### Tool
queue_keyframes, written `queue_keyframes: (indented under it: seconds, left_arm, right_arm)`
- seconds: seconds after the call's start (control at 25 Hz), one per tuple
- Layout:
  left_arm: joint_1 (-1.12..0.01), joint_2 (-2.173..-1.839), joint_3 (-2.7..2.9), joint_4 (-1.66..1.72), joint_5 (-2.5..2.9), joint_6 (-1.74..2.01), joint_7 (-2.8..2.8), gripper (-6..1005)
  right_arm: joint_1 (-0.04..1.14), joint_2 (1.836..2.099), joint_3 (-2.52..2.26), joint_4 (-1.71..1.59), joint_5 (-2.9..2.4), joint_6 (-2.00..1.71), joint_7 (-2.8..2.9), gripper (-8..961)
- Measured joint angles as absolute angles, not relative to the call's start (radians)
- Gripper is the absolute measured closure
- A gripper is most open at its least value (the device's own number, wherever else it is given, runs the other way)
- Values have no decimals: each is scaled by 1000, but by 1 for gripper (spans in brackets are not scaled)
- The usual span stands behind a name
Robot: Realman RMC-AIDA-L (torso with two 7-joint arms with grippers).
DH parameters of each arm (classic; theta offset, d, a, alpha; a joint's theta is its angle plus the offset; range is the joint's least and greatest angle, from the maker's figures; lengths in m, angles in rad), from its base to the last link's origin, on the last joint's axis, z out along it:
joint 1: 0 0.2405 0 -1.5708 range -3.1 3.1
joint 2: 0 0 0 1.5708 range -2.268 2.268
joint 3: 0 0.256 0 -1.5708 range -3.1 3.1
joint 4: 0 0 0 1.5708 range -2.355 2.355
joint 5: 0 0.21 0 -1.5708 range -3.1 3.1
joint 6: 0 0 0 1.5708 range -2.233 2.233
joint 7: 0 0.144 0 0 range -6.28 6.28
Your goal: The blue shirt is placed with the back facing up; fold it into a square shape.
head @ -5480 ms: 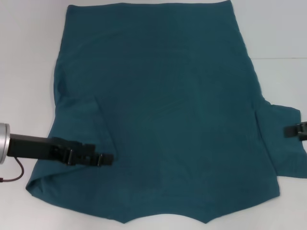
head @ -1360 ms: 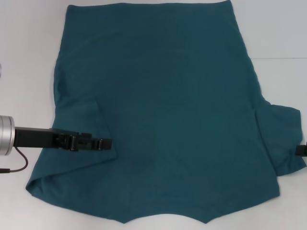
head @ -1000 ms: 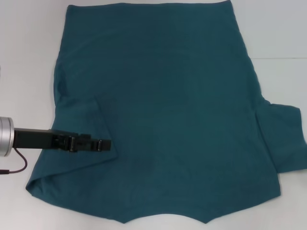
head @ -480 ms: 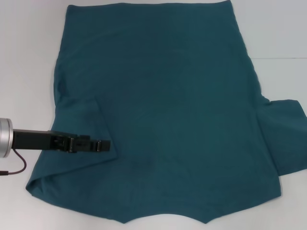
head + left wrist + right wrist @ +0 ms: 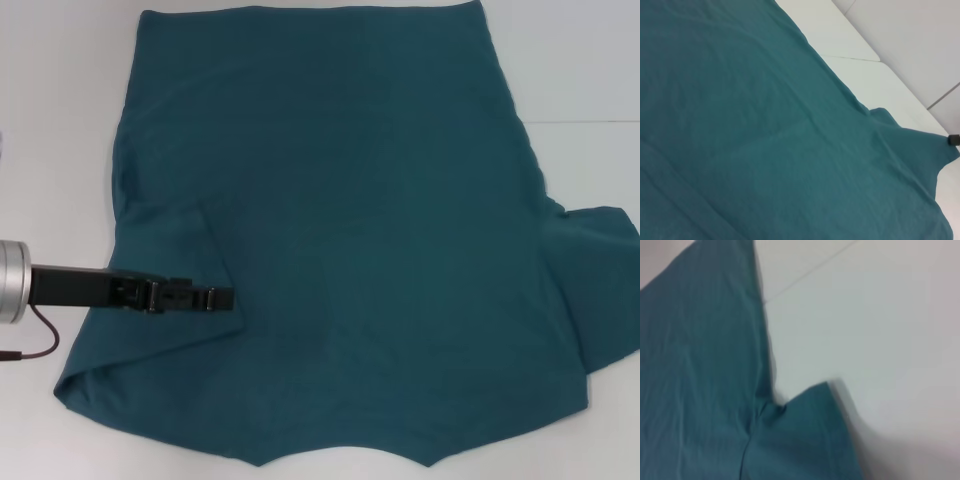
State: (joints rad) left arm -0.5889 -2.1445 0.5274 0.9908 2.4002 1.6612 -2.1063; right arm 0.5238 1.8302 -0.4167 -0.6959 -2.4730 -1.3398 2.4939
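The blue shirt (image 5: 370,230) lies spread on the white table (image 5: 60,120), plain side up. Its left sleeve (image 5: 160,270) is folded inward over the body. My left gripper (image 5: 222,298) reaches in from the left across that sleeve, with its tip right at the hem, and is wide open. The right sleeve (image 5: 600,280) still sticks out to the right, its far corner raised a little. My right gripper is outside the head view. Only a small dark tip of the right gripper (image 5: 953,140) shows in the left wrist view, at that sleeve's corner.
White table surface (image 5: 880,315) surrounds the cloth on the left, right and far side. A seam line (image 5: 590,122) crosses the table at the right. A thin dark cable (image 5: 30,352) hangs under my left arm. The shirt's near edge is within the head view.
My right gripper drew back to the right and left the head view. The right sleeve's outer corner has shifted upward. My left gripper stayed at the folded sleeve.
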Motion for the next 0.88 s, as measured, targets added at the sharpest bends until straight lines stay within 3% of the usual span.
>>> queue_keyframes:
  seconds: [0.88]
  left_arm:
    - [-589, -2142, 526, 991, 2374, 1660, -2112, 79]
  right_arm:
    - [571, 1823, -420, -723, -2281, -1534, 2517, 950]
